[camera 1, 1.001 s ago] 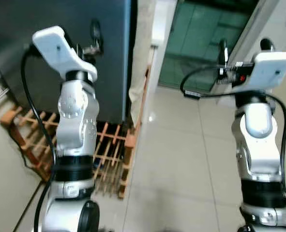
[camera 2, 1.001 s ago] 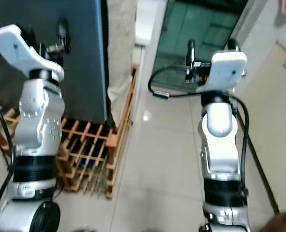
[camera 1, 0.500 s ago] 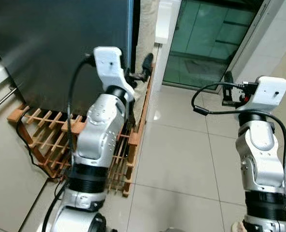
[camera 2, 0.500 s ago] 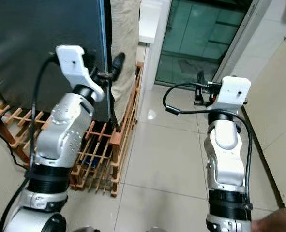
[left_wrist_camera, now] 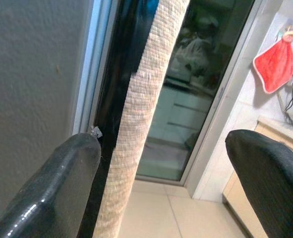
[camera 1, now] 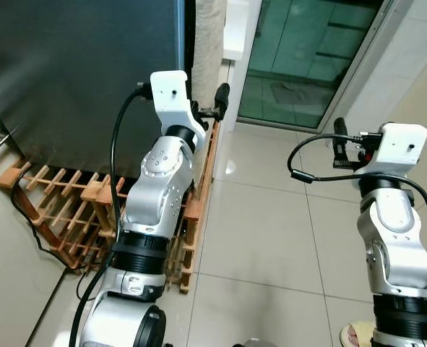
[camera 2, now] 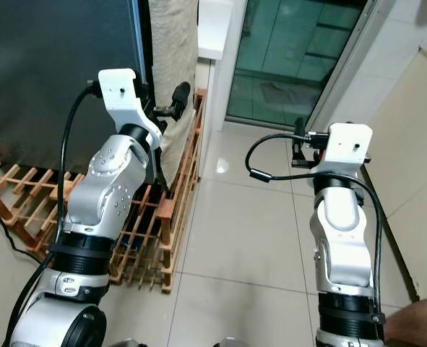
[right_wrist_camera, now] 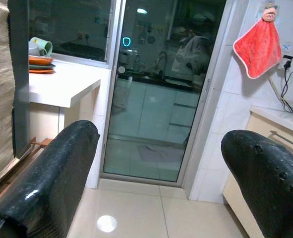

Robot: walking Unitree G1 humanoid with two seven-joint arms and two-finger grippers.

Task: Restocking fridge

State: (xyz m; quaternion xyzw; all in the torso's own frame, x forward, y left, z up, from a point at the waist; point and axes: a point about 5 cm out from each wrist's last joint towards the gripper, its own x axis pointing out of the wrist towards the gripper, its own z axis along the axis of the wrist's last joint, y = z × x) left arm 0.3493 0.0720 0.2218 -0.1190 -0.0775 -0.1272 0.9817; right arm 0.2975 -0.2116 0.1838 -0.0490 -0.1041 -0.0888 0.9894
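The fridge [camera 1: 76, 72] is a tall dark cabinet at the left with its door shut. A beige woven cloth [left_wrist_camera: 146, 84] hangs down along its right edge. My left gripper [camera 1: 214, 105] is raised at that edge, open. In the left wrist view the cloth and the dark door seam stand between its two fingers [left_wrist_camera: 62, 188], beyond the tips. My right gripper [camera 1: 343, 141] is held up over the tiled floor to the right, open and holding nothing. It points toward the glass sliding door [right_wrist_camera: 151, 89].
A wooden slatted rack [camera 1: 61, 210] lies on the floor under the fridge, with a black cable beside it. A white counter [right_wrist_camera: 62, 87] juts out right of the fridge. A beige cabinet [camera 2: 423, 130] stands at the right, with a red towel [right_wrist_camera: 258, 42] hanging above it.
My left arm has moved lower and turned, near the fridge's right edge by the cloth. The head camera has barely shifted. The right arm has moved lower and a little sideways.
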